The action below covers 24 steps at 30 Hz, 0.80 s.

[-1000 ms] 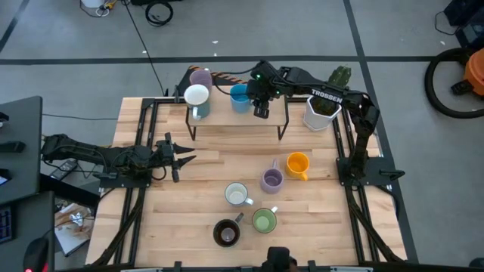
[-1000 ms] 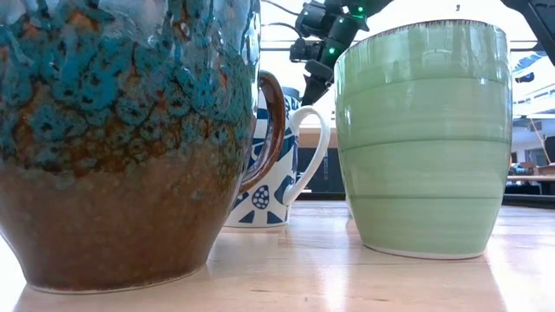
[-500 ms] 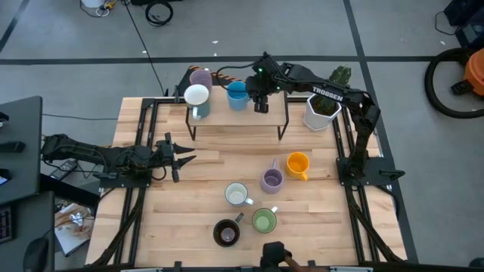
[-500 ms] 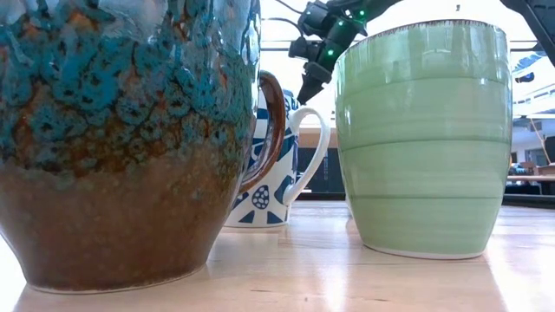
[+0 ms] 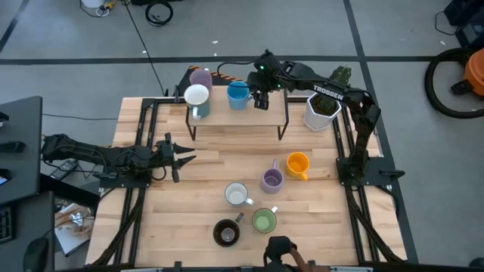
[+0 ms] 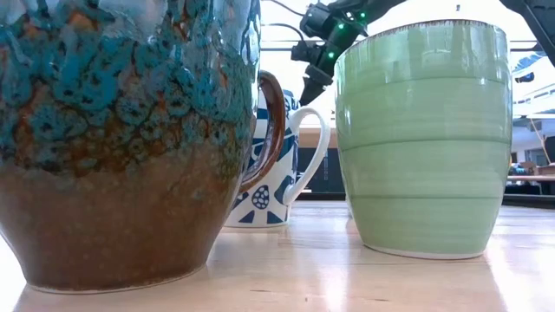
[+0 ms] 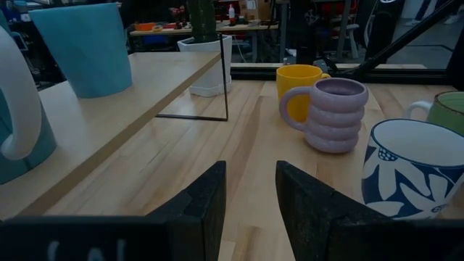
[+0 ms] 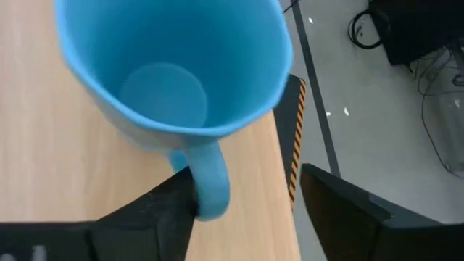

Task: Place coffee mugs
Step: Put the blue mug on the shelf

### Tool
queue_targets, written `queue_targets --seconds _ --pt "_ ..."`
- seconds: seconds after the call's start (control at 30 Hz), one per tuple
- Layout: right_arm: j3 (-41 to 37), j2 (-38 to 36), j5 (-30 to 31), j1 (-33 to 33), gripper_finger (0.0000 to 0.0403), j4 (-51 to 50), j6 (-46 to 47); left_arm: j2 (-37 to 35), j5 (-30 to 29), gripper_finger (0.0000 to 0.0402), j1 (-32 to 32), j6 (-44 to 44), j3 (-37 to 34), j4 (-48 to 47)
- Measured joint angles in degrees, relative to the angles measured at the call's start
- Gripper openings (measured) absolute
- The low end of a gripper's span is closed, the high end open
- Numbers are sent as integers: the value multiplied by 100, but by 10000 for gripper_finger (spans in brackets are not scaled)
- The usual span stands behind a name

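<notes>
On the raised wooden shelf [image 5: 238, 115] at the far side of the table, your right gripper [image 8: 243, 199] hovers over the blue mug [image 5: 238, 94], its jaws spread apart with the mug's handle [image 8: 206, 181] standing between them: one finger lies against the handle, the other stands clear, so judge this as open and not a grip. The blue mug sits upright on the shelf near its back edge, beside a white-handled teal mug [image 5: 197, 97] and a lilac mug [image 5: 201, 78]. Five more wait on the tabletop below: an orange mug [image 5: 298, 164], a ribbed lilac mug [image 7: 330, 114], a white mug with a blue flower pattern [image 7: 413, 170], a green mug [image 6: 422, 139] and a dark brown mug with a turquoise glaze [image 6: 126, 139]. Your left gripper [image 7: 250, 192] holds still well above the table's left side, jaws parted on nothing. Treat these mugs as stiff, glazed ceramic: likely smooth and slippery under the pads, with enough weight to swing if pinched off-centre, and liable to chip if knocked against each other or the shelf's metal frame. The handle looks the surest place to take hold, squeezed across its loop near the wall; pinching the rim should also serve on the open-topped ones. The white faceted cactus pot [image 5: 321, 109] at the shelf's right end is no part of the job
</notes>
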Motion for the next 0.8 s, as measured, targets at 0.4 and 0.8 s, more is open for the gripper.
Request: queue_targets --seconds 0.4,0.8 --pt "0 0 -169 -178 295 209 -125 0 0 128 0 4 0 0" --pt "0 -61 -113 107 295 -43 130 -2 -1 128 -1 6 0 0"
